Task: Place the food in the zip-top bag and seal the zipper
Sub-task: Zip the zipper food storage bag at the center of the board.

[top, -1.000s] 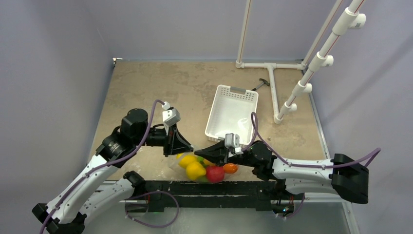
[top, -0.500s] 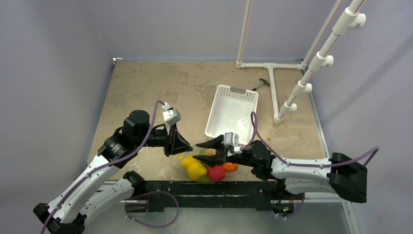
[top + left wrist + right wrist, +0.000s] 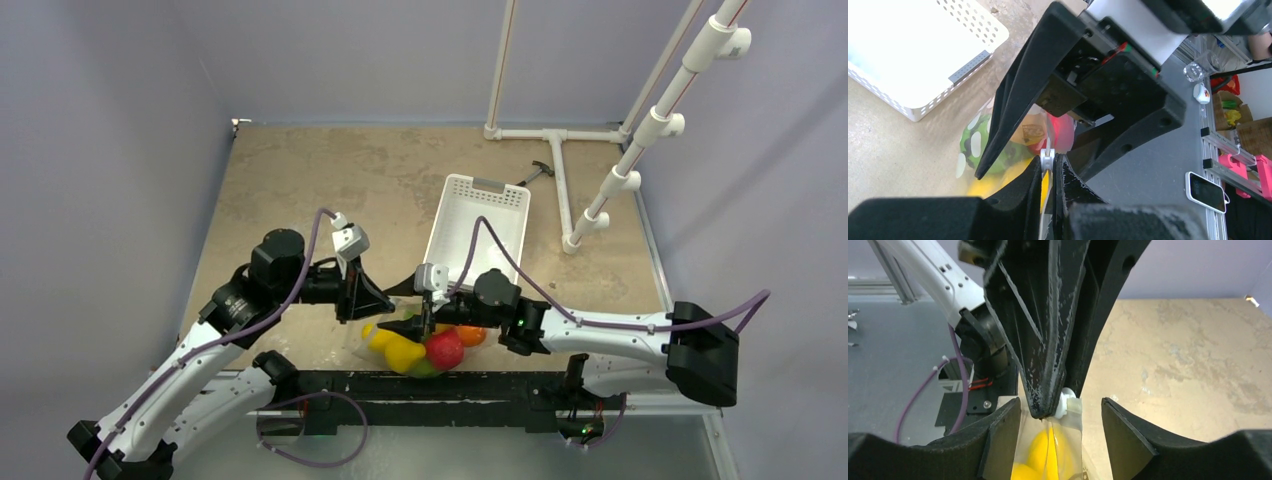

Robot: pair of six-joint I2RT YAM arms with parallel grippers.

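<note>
Food [image 3: 420,350] in yellow, red, orange and green lies inside the zip-top bag [image 3: 1070,437] at the near edge of the surface [image 3: 330,190], close to the white basket [image 3: 478,235]; the left claw [image 3: 1049,167] is pinched tight on the bag's top edge, seemingly at the zipper [image 3: 1071,406], while the right claw [image 3: 1062,407] stands wide apart astride that edge, holding nothing

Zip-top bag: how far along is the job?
Done: the food sits inside the zip-top bag; the white basket shows no fruit. In hand: the left tool pinches the bag's mouth at its white tab, with the right tool open astride it. Left: sealing the mouth; whether any of it is closed yet can't be told.
</note>
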